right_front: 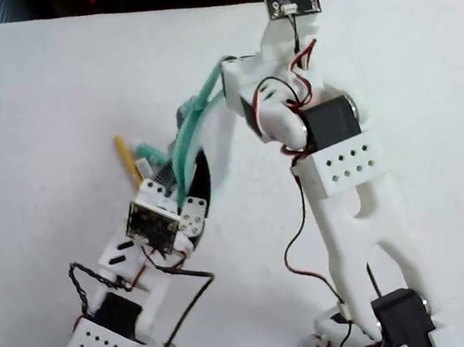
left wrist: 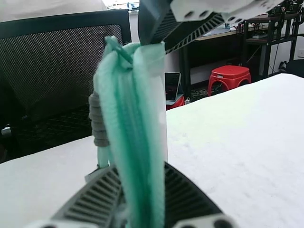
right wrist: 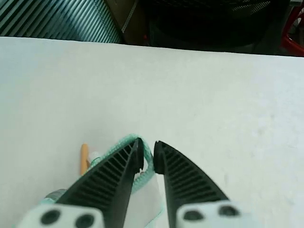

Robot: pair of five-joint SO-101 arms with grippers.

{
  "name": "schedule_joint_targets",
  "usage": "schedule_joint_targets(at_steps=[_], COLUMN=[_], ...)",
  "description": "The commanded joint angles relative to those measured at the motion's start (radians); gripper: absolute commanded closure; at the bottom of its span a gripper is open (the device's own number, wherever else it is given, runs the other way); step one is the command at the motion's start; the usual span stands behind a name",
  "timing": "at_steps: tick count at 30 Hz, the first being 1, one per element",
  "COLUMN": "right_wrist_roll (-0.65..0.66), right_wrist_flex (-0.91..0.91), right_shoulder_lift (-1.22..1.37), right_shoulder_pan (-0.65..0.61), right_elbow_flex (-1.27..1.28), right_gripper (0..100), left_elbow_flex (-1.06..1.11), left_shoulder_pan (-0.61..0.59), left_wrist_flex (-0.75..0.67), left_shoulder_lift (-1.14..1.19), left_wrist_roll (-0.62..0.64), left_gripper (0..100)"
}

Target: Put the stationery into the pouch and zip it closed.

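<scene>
A green mesh pouch [right_front: 196,119] hangs stretched between the two grippers, lifted off the white table [right_front: 29,105]. My left gripper [right_front: 184,183] is shut on its lower end, and in the left wrist view the pouch [left wrist: 135,133] rises from between the jaws of the left gripper [left wrist: 139,168]. My right gripper [right_front: 224,77] is shut on the upper edge, and its tips [right wrist: 147,145] pinch the green rim [right wrist: 122,142]. A yellow pencil [right_front: 126,159] lies on the table beside the pouch, also seen in the right wrist view [right wrist: 84,159].
A small grey-green item [right_front: 149,154] lies next to the pencil. Beyond the table's far edge stand a black mesh chair [left wrist: 52,71] and a red stool [left wrist: 230,76]. Black and red cables [right_front: 296,250] trail from both arms.
</scene>
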Motion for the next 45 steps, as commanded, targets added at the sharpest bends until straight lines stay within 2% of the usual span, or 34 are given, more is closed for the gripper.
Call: schedule_joint_targets(at_steps=[1, 5, 11, 15, 18, 24, 30, 35, 40, 45], right_wrist_roll=[0.002, 0.002, 0.002, 0.000, 0.000, 0.000, 0.002, 0.002, 0.002, 0.000], right_wrist_flex=[0.005, 0.004, 0.007, 0.044, 0.047, 0.051, 0.053, 0.048, 0.053, 0.048], right_shoulder_lift=[-0.004, -0.004, -0.013, -0.015, -0.015, -0.105, -0.168, -0.147, -0.081, -0.031], right_shoulder_pan=[0.010, 0.008, 0.042, 0.096, 0.102, 0.101, 0.099, 0.097, 0.096, 0.021], right_elbow_flex=[-0.002, -0.002, -0.002, -0.002, -0.008, -0.003, 0.006, 0.014, 0.015, 0.031], right_gripper=[98.1, 98.1, 98.1, 98.1, 98.1, 98.1, 98.1, 98.1, 98.1, 98.0], left_elbow_flex=[-0.009, -0.075, -0.301, -0.356, -0.358, -0.359, -0.381, -0.525, -0.747, -0.841], left_shoulder_pan=[-0.031, -0.099, -0.274, -0.433, -0.496, -0.558, -0.570, -0.567, -0.570, -0.562], left_wrist_flex=[0.005, 0.172, 0.663, 0.809, 0.813, 0.736, 0.526, 0.384, 0.417, 0.430], left_shoulder_lift=[-0.015, -0.045, -0.220, -0.358, -0.398, -0.260, 0.170, 0.585, 0.952, 1.130], left_wrist_roll=[0.005, 0.091, 0.083, 0.057, -0.031, -0.038, 0.041, 0.041, 0.046, 0.089], left_gripper=[90, 83, 82, 82, 83, 83, 83, 83, 83, 83])
